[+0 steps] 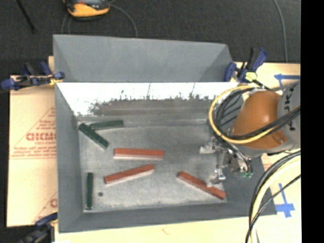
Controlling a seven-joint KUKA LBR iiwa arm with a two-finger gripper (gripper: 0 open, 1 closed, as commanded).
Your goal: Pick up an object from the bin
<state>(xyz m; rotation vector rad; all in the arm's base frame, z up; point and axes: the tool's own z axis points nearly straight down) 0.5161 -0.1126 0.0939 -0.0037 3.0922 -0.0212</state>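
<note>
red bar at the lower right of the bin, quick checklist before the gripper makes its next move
1. Gripper over the red bar, near its right end: ok.
2. Bar lies flat on the bin floor: ok.
3. Bar apart from the two other red bars: ok.
4. Room between the bar's right end and the front wall: not ok, looks tight.
5. Grip on the bar: cannot tell.

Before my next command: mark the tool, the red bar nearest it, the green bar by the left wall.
tool (219, 176), camera view, its tip
nearest red bar (192, 180), camera view, its left half
left-wall green bar (89, 190), camera view, its middle
</note>
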